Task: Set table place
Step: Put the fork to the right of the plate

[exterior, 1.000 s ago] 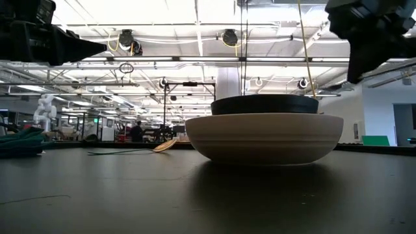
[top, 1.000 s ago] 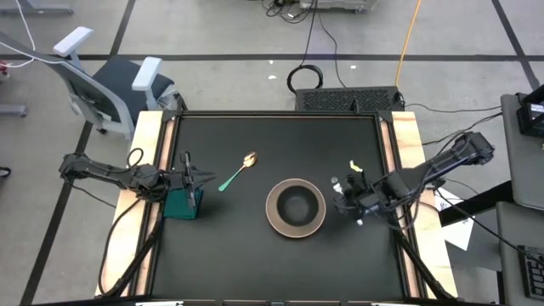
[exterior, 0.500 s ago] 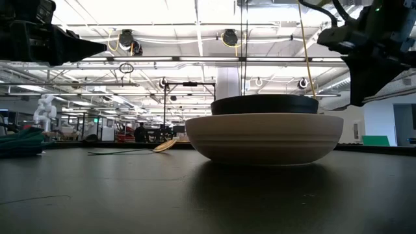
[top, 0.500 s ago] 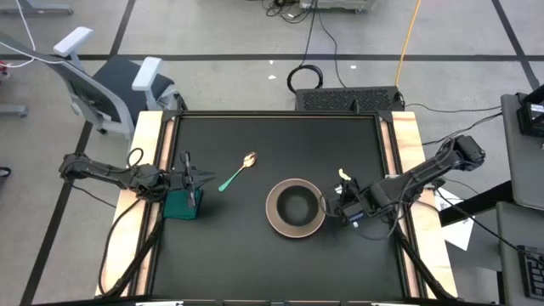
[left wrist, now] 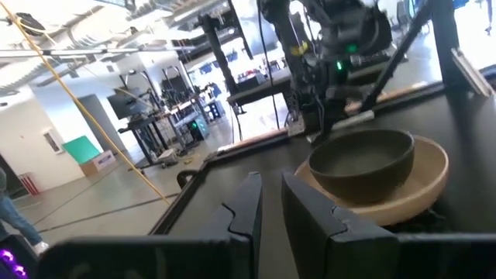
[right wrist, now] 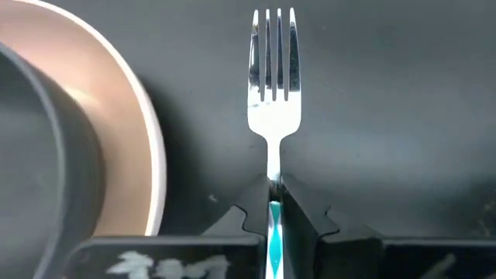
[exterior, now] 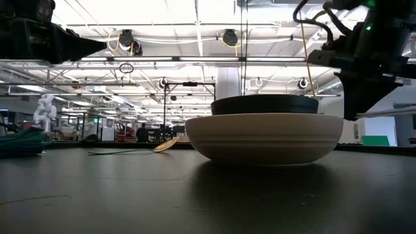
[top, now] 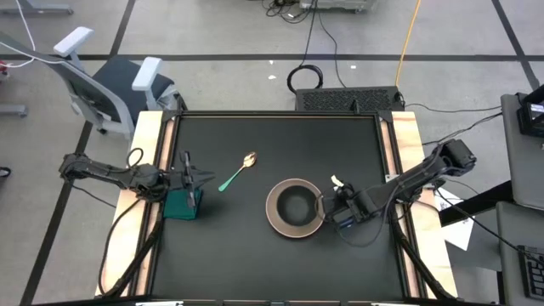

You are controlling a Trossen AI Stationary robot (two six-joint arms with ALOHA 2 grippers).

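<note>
Right gripper point(right wrist: 273, 203): fingers pressed together on the handle of the fork point(right wrist: 272, 77), gripping it low on the neck; tines pointed away from the wrist.
Right gripper, position: low over the table point(top: 255, 255), just beside the right rim of the plate point(top: 276, 223); seen there from above point(top: 331, 208).
Fork: silver, four tines, held over bare black tabletop next to the plate's edge point(right wrist: 143, 124); could not tell whether it touched the surface.
Bowl point(top: 296, 205): black, sat inside the pinkish-beige plate, right of table centre; upright in the low view point(exterior: 264, 104).
Spoon point(top: 238, 172): gold bowl, green handle, lay flat on the table, left of and behind the plate, well apart from it.
Left gripper point(left wrist: 271, 209): fingers a narrow gap apart, held nothing; hung near the table's left edge point(top: 200, 177) above a green cloth point(top: 183, 204).
Left wrist view: looked across at the bowl point(left wrist: 360, 159) and plate point(left wrist: 422, 182), with the right arm behind them.
</note>
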